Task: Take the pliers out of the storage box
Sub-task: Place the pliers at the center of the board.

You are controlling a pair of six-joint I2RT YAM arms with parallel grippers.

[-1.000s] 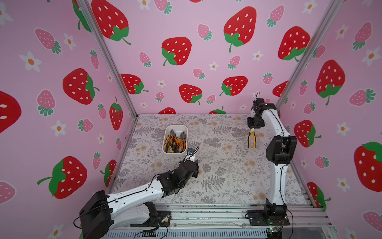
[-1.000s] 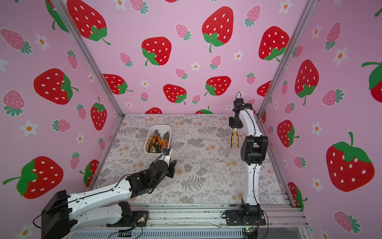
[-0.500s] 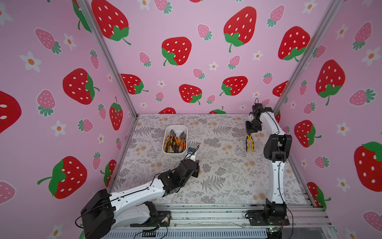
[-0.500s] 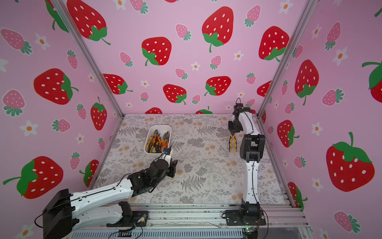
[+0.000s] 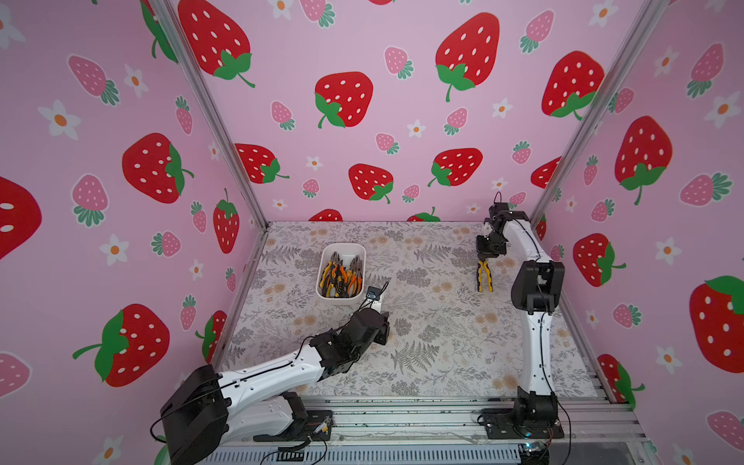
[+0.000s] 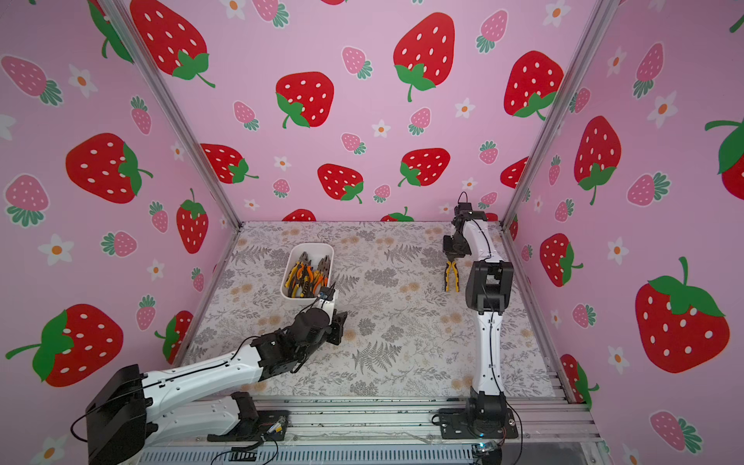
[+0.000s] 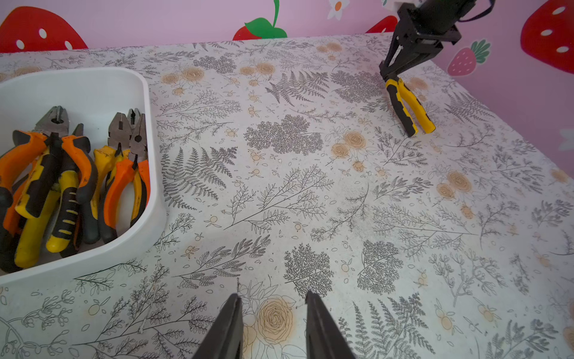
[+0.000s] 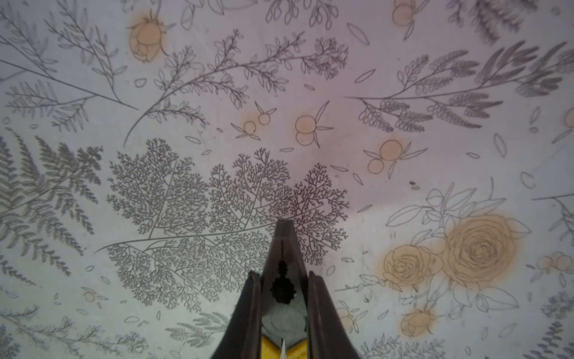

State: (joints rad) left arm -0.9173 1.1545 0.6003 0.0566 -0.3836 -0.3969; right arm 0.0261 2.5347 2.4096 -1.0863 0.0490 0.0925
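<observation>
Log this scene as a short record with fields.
Right end effector: shut on held pliers, gripping the metal head, handles sticking out about level
Left end effector: open, empty, raised over the table beside the storage box
Storage box: holds piled pliers, orange and yellow handles
Progress: one pair out of the box, the rest inside

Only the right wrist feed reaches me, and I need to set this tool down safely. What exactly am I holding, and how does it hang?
Observer: The right gripper pinches yellow-and-black pliers by the metal head, with the handles sticking out about level.
Operator: Where's the storage box from there?
Observer: The storage box sits well apart from you, over on the robot's left.
Operator: Is it empty?
Observer: No, a pile of orange and yellow pliers lies inside it.
</observation>
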